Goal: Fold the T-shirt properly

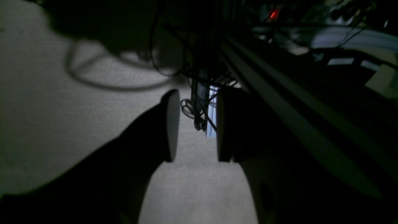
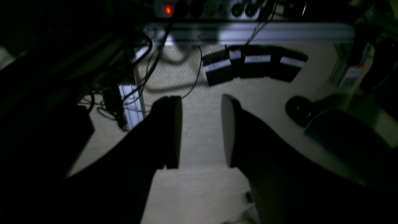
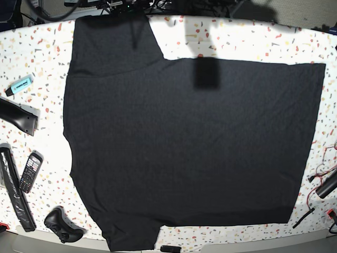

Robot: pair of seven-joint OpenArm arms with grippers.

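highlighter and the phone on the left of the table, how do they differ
The highlighter is light blue and chunky, lying slanted near the T-shirt's upper sleeve. The phone is black, slimmer and longer, with rows of keys, lying nearly lengthwise further down the table's left side. Both rest flat on the speckled surface, clear of the shirt.

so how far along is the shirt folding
Nothing looks folded: the T-shirt lies spread flat on the table, plain side up, both sleeves out. Nothing is in hand; left gripper and right gripper are open and empty, looking at the floor. Every fold remains.
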